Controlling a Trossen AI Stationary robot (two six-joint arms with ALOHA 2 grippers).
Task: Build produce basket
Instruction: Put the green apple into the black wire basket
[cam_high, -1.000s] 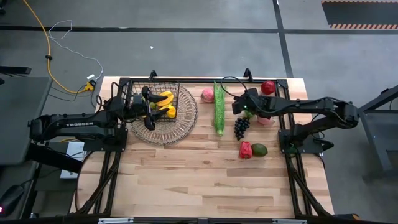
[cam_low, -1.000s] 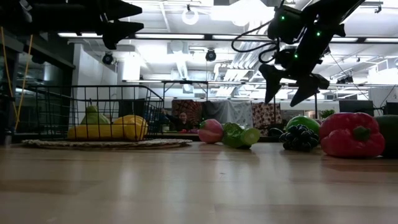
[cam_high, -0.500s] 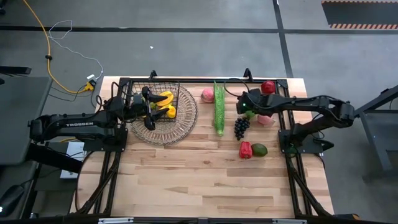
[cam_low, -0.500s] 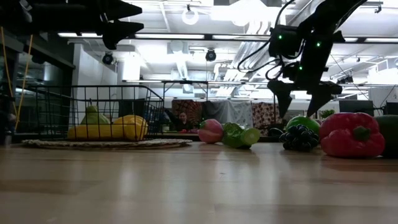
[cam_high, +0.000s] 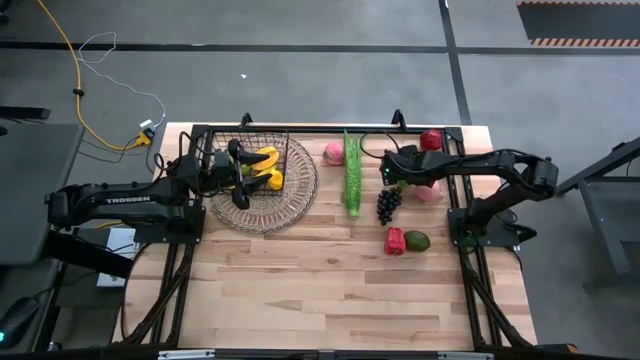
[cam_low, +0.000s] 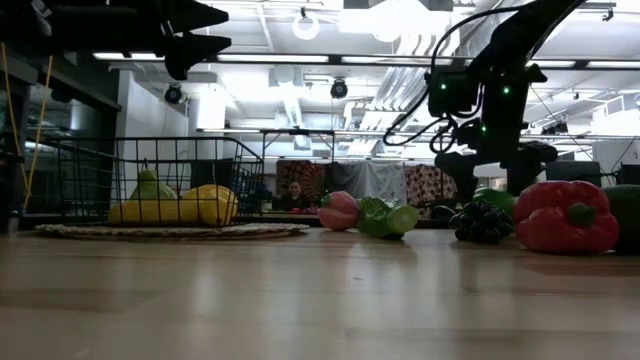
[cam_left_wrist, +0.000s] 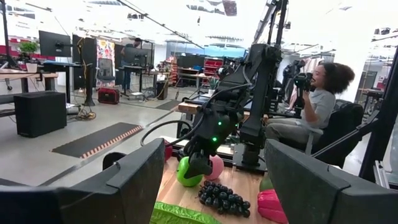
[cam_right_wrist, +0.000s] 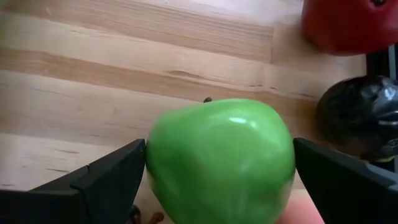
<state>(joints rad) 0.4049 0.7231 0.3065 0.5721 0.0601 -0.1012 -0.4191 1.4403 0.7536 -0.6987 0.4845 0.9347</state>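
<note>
Green apple between open right fingers, grapes beside

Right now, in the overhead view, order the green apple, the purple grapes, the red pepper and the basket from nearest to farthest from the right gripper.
1. Green apple: between the open fingers of the right gripper.
2. Purple grapes: just beside it, toward the table's front.
3. Red pepper: farther toward the front, past the grapes.
4. Basket: across the table, under the left gripper.
</note>
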